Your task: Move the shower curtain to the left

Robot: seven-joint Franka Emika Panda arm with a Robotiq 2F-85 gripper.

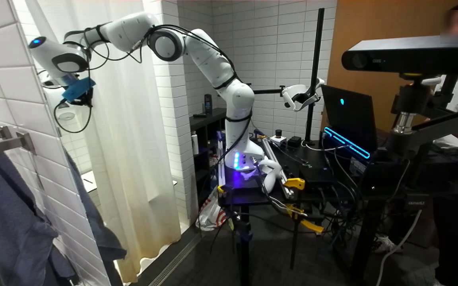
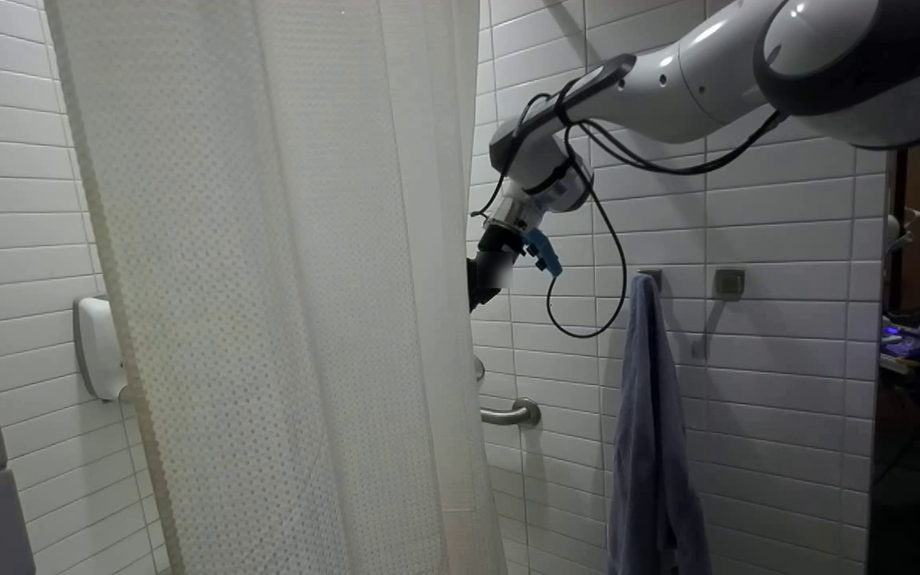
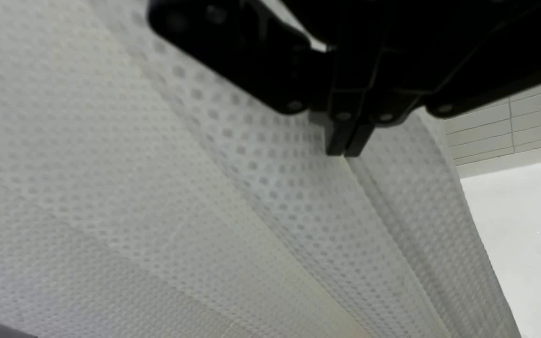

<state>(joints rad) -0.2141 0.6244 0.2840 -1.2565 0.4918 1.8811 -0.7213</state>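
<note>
The shower curtain [image 2: 284,287] hangs across the left side in an exterior view. At its right edge there, partly behind it, my gripper [image 3: 347,149] is fully closed, apparently pinching a thin fold [image 3: 367,197]. I judge the grasp made; next calls for a smooth leftward pull without slipping.

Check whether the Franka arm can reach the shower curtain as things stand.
Likely yes: in the wrist view, the gripper appears shut on a fold of the shower curtain, with nothing visible between.
</note>
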